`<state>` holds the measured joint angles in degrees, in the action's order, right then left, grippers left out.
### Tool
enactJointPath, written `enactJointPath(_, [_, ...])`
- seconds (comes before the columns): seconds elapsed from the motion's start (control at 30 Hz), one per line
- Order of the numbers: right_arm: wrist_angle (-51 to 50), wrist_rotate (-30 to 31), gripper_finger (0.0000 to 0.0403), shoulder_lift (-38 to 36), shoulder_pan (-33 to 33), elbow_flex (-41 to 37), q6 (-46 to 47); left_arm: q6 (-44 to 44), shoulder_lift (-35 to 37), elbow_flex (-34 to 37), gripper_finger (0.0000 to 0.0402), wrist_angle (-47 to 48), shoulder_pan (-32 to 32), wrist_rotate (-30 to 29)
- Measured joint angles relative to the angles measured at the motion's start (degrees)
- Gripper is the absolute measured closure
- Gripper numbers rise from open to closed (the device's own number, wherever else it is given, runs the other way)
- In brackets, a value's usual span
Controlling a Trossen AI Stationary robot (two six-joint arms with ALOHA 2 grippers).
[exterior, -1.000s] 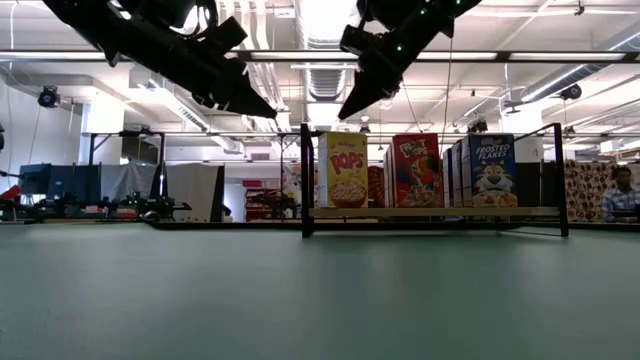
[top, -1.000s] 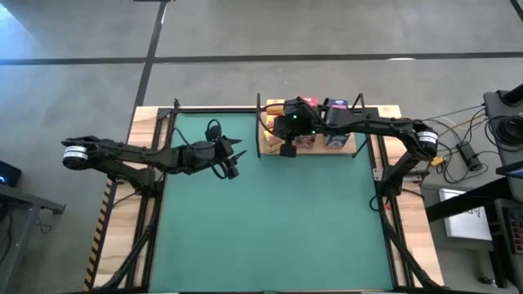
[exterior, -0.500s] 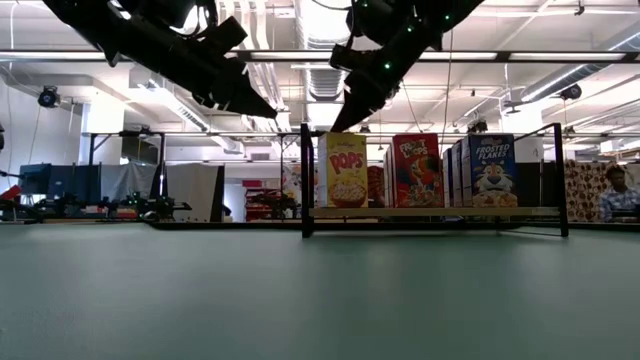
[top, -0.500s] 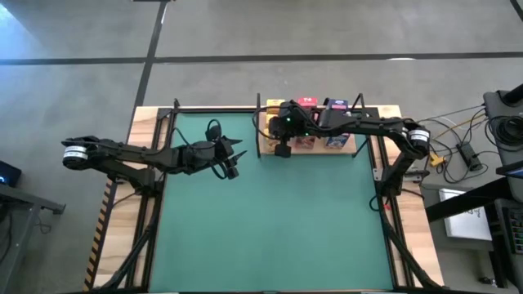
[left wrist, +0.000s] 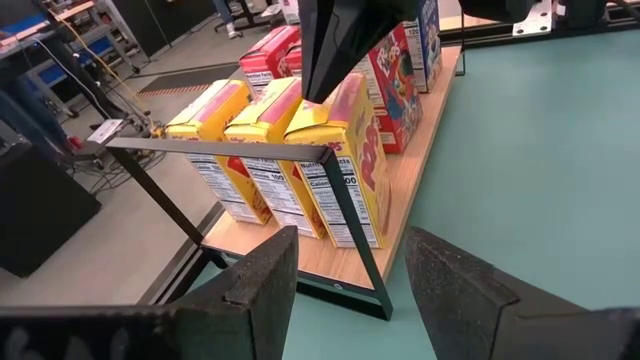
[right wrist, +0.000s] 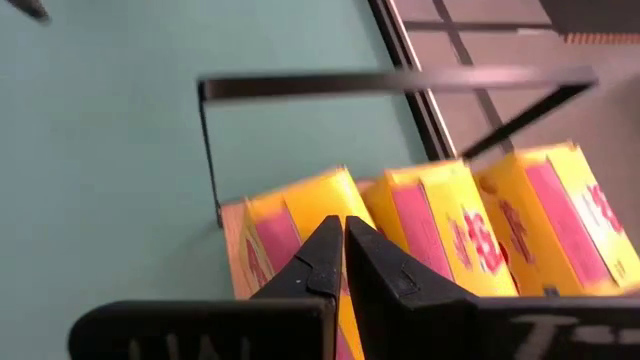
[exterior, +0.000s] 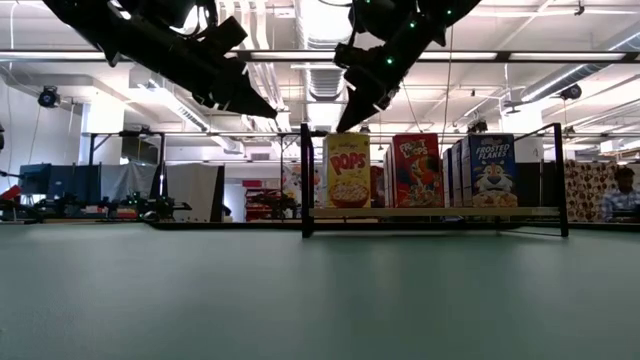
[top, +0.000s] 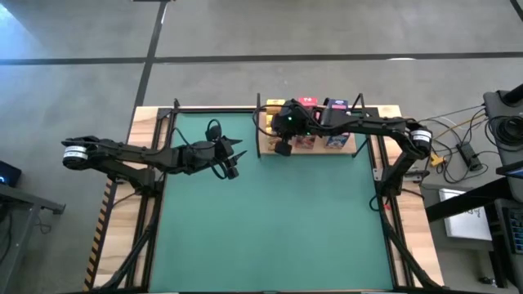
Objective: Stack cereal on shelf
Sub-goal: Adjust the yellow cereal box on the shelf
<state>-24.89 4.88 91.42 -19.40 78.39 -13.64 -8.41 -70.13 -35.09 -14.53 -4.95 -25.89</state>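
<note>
While the cereal boxes [exterior: 418, 170] stand upright in rows on the shelf [exterior: 430, 212] at the far edge of the table, you can see yellow ones [left wrist: 290, 160] at the shelf's left end, red ones [exterior: 415, 169] in the middle and blue ones [exterior: 490, 170] at the right. Thin black posts [exterior: 306, 180] rise at the shelf's corners, joined by a rail across the top. Your right gripper [right wrist: 343, 262] hovers over the left end of the shelf, just above the front yellow box [right wrist: 300, 235], its fingers pressed together and holding nothing. Your left gripper [top: 233, 155] hangs above the green mat [top: 270, 220] well to the left of the shelf, its fingers [left wrist: 262, 275] parted and empty, pointed toward the yellow boxes. Beyond the table, at the far right of the low view, a person [exterior: 622, 195] sits in the room behind.
</note>
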Motion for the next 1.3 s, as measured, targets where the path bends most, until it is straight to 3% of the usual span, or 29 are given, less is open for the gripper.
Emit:
enactJointPath(0.17, [-2.65,2.76,0.0394,-0.28,0.0,0.02,0.34,0.01,0.0,0.0,0.0233,-0.02,-0.02,0.0])
enactJointPath(0.6, [-4.38,2.8,0.0394,-3.67,0.02,0.04,2.36,0.16,0.0,0.0,0.0233,0.0,-0.02,0.0])
enactJointPath(0.8, [-10.7,3.21,0.0394,-5.79,0.02,0.04,6.3,0.18,0.0,0.0,0.0233,0.0,-0.02,0.0])
enactJointPath(0.97, [-15.7,3.24,0.0394,-5.81,0.02,-0.04,9.41,0.45,0.0,0.0,0.0233,0.0,-0.02,0.0])
enactJointPath(1.3, [-16.35,3.28,0.0394,-5.23,0.02,-0.67,10.95,0.44,0.0,0.0,0.0233,0.0,-0.02,0.0])
